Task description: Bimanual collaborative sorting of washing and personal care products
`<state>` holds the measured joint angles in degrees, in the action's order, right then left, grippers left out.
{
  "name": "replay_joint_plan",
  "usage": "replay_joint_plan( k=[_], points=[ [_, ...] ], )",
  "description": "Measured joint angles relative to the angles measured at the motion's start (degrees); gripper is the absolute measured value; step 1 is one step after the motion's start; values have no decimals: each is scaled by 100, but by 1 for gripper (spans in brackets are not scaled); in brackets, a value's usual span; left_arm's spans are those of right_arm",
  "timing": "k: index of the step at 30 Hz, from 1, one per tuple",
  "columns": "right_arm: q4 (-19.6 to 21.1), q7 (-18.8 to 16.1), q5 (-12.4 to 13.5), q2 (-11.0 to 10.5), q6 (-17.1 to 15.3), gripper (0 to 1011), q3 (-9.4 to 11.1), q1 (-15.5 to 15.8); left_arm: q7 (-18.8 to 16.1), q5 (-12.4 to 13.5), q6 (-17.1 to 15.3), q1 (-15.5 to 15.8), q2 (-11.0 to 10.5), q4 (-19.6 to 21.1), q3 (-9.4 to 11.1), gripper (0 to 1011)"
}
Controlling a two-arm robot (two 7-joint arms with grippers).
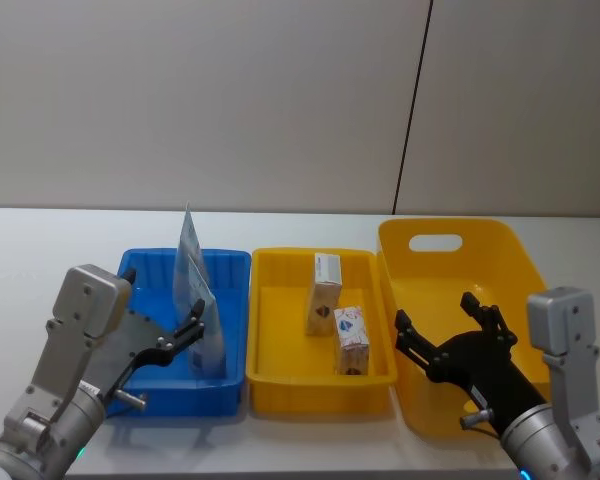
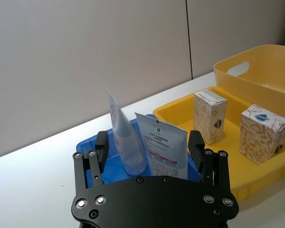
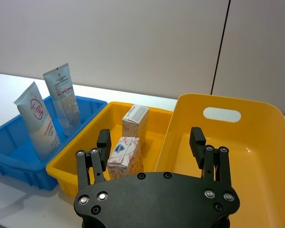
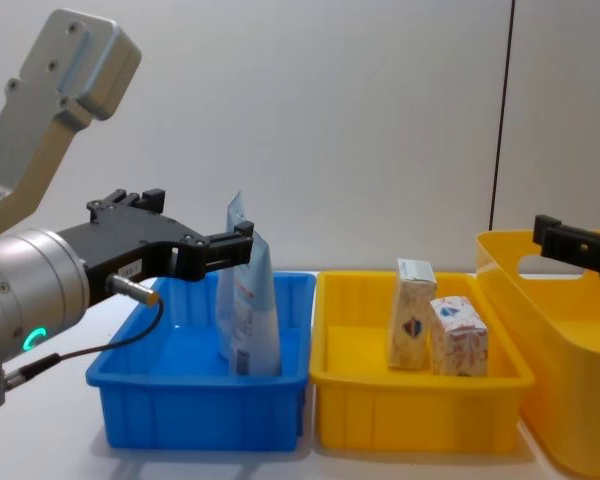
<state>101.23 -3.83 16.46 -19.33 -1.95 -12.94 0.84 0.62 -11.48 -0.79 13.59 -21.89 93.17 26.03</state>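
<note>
The left gripper [image 1: 192,331] has its jaws spread wide and grasps nothing. It is held above the near part of the blue bin [image 1: 150,268], its tips pointing at the two pale-blue pouches and close to their upper halves; whether a tip touches them cannot be told. The labelled pouch [image 2: 164,152] and the second pouch [image 2: 126,142], which bears a red emblem, stand close together in the right half of that bin, both slightly tilted. The right gripper [image 1: 433,311] also has its jaws released and empty, hovering over the near left part of the large yellow bin [image 1: 500,262], which has a handle cut-out in its far wall. Between the two bins sits a shallow yellow tray [image 1: 280,330] holding two cream cartons with a blue-and-red emblem. The taller carton [image 1: 324,293] stands upright toward the middle, and the shorter carton [image 1: 351,340] stands just beside it, nearer the robot. All three containers rest side by side on the white tabletop [image 1: 60,240].
</note>
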Motion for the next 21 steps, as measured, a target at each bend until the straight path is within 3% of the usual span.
replay_joint_plan(
  k=[21],
  points=[
    [0, 0, 0, 0, 0, 1003, 0, 0, 0, 0, 0, 0, 0, 0, 0, 1001]
  ],
)
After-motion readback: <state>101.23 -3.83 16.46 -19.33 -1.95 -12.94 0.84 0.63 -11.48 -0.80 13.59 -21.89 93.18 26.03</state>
